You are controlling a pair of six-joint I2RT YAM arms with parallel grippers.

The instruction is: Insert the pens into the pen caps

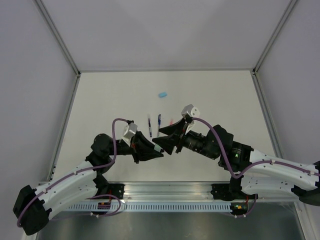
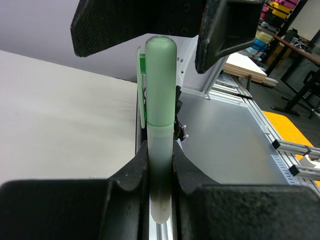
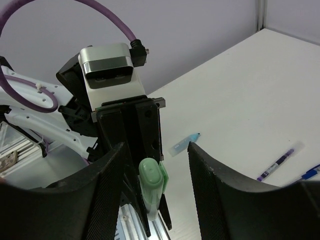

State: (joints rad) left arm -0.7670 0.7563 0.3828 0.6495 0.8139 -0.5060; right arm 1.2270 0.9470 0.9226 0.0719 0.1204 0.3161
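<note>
Pinches the pale green marker (image 2: 159,150) low on its barrel with the left hand (image 2: 160,200), fingers pressed against both sides. Points it upward, a green cap (image 2: 160,80) with a clip over the upper end, seemingly pushed home (hard to tell from these angles whether fully seated). Has the right hand (image 3: 156,180) spread wide, one finger either side of that cap, touching neither cap nor marker. Holds all this over the near part of the tabletop (image 1: 110,100).

Could go wrong from here: closing the right hand off-centre on the clip would lever the marker askew in the left pinch or work the cap loose. Letting go on the left too soon would drop it onto the tabletop below.

Farther out, lying on the tabletop: a pale blue marker (image 3: 184,144), uncapped; a black pen (image 1: 149,128) and a dark blue pen (image 1: 159,124) side by side; a light blue cap (image 1: 162,94) well apart beyond them, no pen in it. No tray or box in view.
</note>
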